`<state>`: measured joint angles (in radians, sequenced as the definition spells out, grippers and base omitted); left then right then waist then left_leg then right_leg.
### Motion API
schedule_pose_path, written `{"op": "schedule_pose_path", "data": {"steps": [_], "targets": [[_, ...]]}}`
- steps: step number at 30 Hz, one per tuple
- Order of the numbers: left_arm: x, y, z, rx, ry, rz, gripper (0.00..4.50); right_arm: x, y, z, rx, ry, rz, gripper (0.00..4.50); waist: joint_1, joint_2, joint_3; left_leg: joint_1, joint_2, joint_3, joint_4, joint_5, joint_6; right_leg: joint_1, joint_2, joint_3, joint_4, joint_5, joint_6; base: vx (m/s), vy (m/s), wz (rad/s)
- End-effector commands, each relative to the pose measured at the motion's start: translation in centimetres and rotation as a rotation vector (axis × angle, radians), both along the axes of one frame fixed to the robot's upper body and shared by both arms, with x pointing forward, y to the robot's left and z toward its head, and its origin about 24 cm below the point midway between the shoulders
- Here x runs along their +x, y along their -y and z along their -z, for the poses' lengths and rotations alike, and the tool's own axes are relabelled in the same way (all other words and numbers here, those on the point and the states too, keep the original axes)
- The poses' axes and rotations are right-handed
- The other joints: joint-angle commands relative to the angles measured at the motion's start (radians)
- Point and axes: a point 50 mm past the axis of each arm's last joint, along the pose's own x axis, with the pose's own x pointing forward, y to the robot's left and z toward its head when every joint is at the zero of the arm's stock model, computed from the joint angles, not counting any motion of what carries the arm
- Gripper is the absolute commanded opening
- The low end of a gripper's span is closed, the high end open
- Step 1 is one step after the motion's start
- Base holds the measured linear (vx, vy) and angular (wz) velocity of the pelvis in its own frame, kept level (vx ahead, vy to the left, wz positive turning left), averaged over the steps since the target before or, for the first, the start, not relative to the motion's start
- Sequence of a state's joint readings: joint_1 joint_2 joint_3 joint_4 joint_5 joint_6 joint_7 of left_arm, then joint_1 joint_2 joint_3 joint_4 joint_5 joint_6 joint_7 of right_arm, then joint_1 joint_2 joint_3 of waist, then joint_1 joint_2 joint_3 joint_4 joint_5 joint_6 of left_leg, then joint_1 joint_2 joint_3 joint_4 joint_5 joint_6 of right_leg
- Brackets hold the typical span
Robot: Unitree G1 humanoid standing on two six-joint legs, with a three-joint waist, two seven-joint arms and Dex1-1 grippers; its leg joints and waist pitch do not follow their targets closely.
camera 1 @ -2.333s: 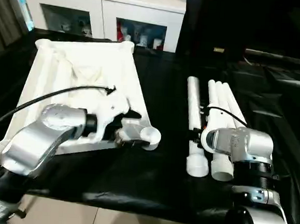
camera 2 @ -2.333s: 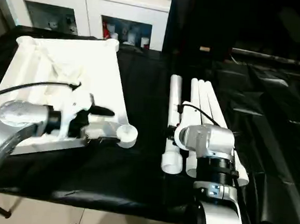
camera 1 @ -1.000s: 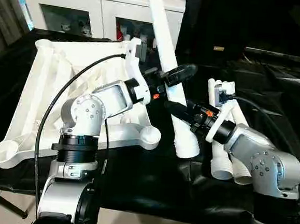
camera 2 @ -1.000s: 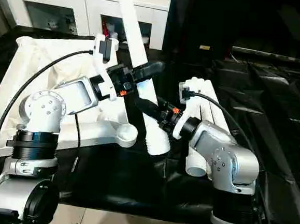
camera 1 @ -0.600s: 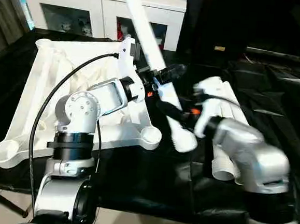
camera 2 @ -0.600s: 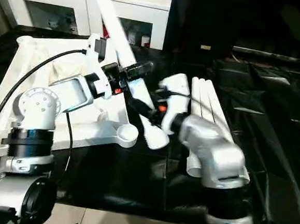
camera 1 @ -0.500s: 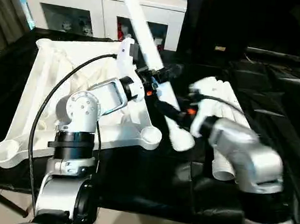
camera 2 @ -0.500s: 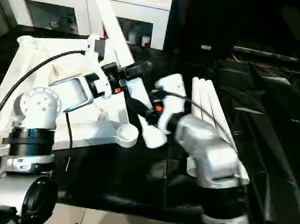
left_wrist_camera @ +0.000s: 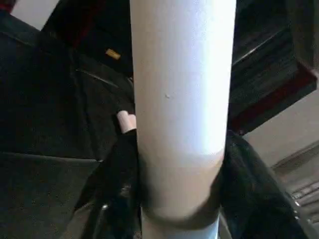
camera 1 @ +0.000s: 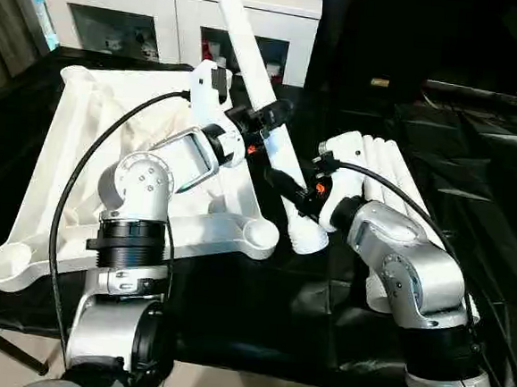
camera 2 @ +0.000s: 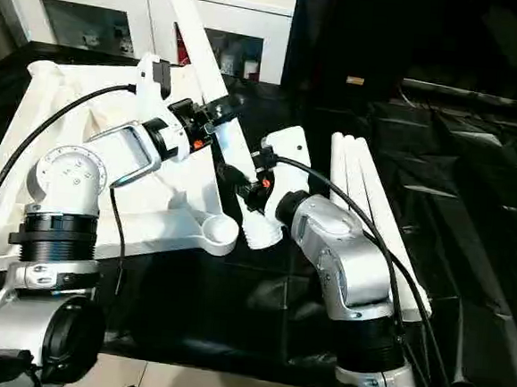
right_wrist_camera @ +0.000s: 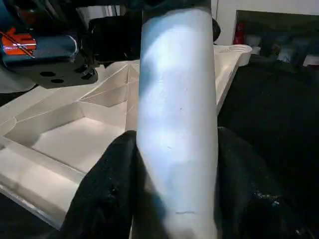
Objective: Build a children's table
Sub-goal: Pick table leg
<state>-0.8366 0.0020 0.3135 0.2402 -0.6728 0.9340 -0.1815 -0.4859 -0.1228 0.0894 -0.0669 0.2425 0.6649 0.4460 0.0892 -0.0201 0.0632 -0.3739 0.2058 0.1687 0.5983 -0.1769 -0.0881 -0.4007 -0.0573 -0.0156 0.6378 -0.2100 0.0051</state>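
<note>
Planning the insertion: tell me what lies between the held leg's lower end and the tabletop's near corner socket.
Nothing; left eye view shows bare black cloth between the leg and socket.

surface: black-covered table point(camera 1: 257, 328) | on it: upturned white tabletop point(camera 1: 111, 137), three legs point(camera 1: 395, 168)

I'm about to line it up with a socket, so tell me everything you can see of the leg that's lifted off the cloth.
The lifted leg is a long, smooth white tube, plastic by its look, with a wider collar at its lower end. It slants steeply, top leaning toward the cabinet, its lower end hanging beside the near corner socket of the upturned table top, not in it. The left gripper clasps it higher up, the right gripper lower down.
</note>
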Motion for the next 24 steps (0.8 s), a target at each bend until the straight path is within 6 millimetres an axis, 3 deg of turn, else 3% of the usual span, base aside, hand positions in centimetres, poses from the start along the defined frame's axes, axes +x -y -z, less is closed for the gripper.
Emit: {"op": "schedule_pose_path", "data": {"steps": [1,9,11,12,15,16,17,18,24], "targets": [[-0.3,0.8,-0.4,0.024,0.027,0.037,1.93,0.3,-0.1,-0.4,-0.009,0.018,0.003,1.84,0.002,0.008,-0.075,0.012,0.002,-0.001,-0.062,-0.111,-0.036,0.062,-0.048,0.028,-0.07,0.033,-0.185,0.0,0.0,0.0],[-0.4,0.8,-0.2,0.062,0.054,0.051,1.82,0.3,-0.3,-0.5,0.003,0.029,-0.022,1.84,0.001,0.008,-0.074,0.012,0.002,0.0,-0.062,-0.114,-0.035,0.061,-0.048,0.028,-0.07,0.027,-0.183,0.0,0.0,0.0],[-0.6,0.7,-0.6,0.076,0.101,0.079,1.82,-0.2,-0.4,-1.1,0.101,0.0,-0.107,2.54,0.0,0.009,-0.074,0.012,0.002,0.0,-0.063,-0.122,-0.033,0.06,-0.048,0.028,-0.071,0.022,-0.185,0.0,0.0,0.0],[-0.6,0.7,-0.6,0.076,0.101,0.079,1.82,-0.2,-0.4,-1.1,0.101,0.0,-0.107,2.54,0.002,0.004,-0.075,0.013,0.004,-0.001,-0.063,-0.12,-0.028,0.062,-0.049,0.028,-0.069,0.024,-0.185,0.0,0.0,0.0],[-0.9,0.6,-1.0,0.124,0.17,0.131,1.82,-0.6,-0.1,-1.3,0.121,-0.023,-0.175,2.64,0.001,0.006,-0.074,0.011,0.005,0.001,-0.064,-0.108,-0.021,0.06,-0.048,0.028,-0.068,0.036,-0.189,0.0,0.0,0.0],[-1.3,0.5,-1.1,0.197,0.245,0.206,1.81,-0.8,0.3,-1.3,0.116,-0.06,-0.24,2.8,0.001,0.001,-0.073,0.012,0.004,0.001,-0.064,-0.105,-0.015,0.061,-0.048,0.028,-0.072,0.03,-0.187,0.0,0.0,0.0],[-1.4,0.4,-1.1,0.226,0.265,0.244,1.81,-0.9,0.6,-1.3,0.124,-0.088,-0.267,2.93,0.004,0.005,-0.075,0.013,0.006,0.001,-0.064,-0.103,-0.015,0.062,-0.048,0.028,-0.067,0.026,-0.185,0.0,0.0,0.0],[-1.6,0.1,-1.2,0.246,0.282,0.29,1.8,-1.0,1.2,-1.4,0.137,-0.126,-0.298,2.99,0.002,0.002,-0.074,0.013,0.004,0.001,-0.063,-0.096,-0.015,0.061,-0.047,0.028,-0.067,0.03,-0.186,0.0,0.0,0.0],[-2.5,-0.2,-2.7,0.149,0.335,0.427,1.8,-1.3,2.5,-2.0,0.18,-0.216,-0.38,3.01,0.004,-0.001,-0.074,0.013,0.006,0.005,-0.062,-0.087,-0.024,0.061,-0.051,0.029,-0.065,0.014,-0.212,0.0,0.0,0.0]]}}
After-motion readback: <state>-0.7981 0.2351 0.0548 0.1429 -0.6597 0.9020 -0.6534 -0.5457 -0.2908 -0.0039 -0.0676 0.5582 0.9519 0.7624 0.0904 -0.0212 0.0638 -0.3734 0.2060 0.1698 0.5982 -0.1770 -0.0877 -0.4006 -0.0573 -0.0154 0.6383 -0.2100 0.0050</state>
